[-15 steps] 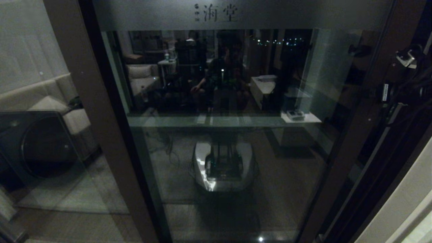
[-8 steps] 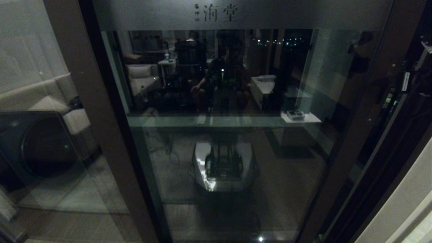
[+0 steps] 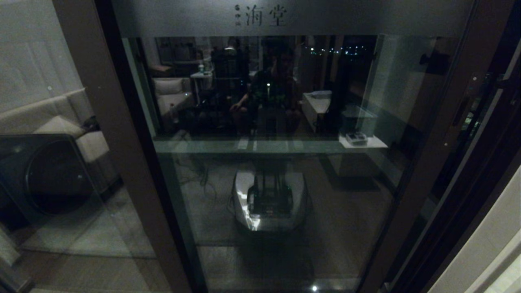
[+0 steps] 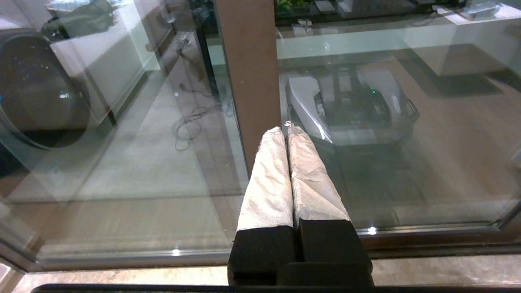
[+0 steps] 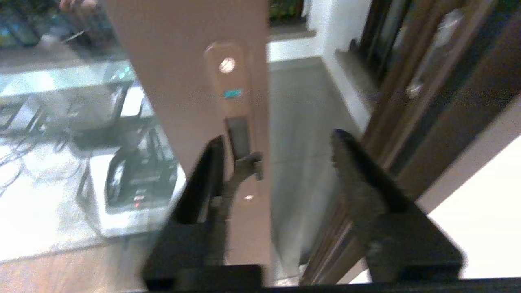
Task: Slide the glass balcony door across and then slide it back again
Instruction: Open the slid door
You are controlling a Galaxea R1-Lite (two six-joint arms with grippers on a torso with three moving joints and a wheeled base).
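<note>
The glass balcony door [image 3: 276, 183] fills the middle of the head view, with a frosted band of characters [image 3: 260, 15] across its top. Its slim black handle [image 3: 459, 110] sits in the right stile. In the right wrist view my right gripper [image 5: 276, 142] is open in front of that brown stile [image 5: 195, 81]. One finger lies over the stile beside the recessed handle [image 5: 238, 134], and the other hangs in front of the gap past the door's edge. My left gripper [image 4: 285, 129] is shut and empty, its white-wrapped fingers pointing at a brown post [image 4: 248, 61]. Neither gripper shows in the head view.
Left of the door a fixed glass panel shows a sofa [image 3: 61, 118] and a dark round appliance [image 3: 44, 175]. The dark brown jamb [image 5: 427, 101] and a pale wall [image 3: 488, 244] stand to the right. My own base is mirrored in the glass [image 3: 268, 199].
My right arm, seen at the head view's right edge a second ago, has moved off that edge and out of sight. The door has not visibly shifted.
</note>
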